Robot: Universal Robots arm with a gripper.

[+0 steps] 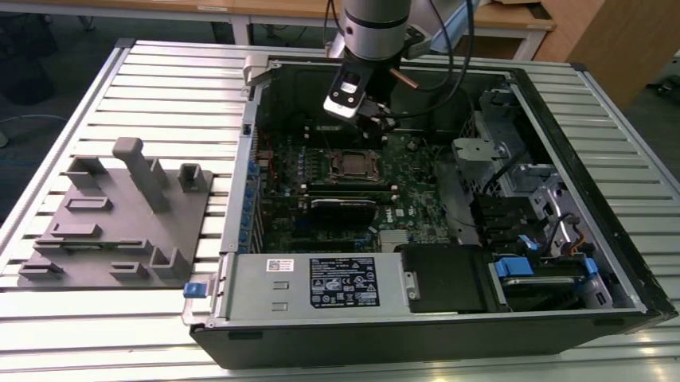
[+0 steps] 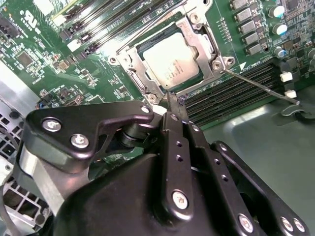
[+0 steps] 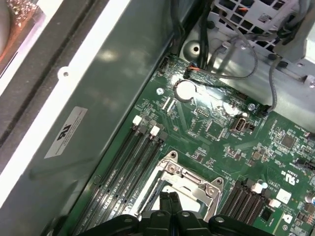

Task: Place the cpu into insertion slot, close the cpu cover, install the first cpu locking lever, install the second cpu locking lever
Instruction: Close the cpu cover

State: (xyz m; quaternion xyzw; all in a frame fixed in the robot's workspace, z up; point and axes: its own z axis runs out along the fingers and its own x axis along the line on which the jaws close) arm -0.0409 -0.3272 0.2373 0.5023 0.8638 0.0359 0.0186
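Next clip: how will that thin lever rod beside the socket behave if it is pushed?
The locking lever is a long, thin metal rod, so it probably flexes springily. Its shiny, rounded surface looks slippery to push against. One end meets the cpu cover at a corner, so it likely pivots there rather than sliding free.
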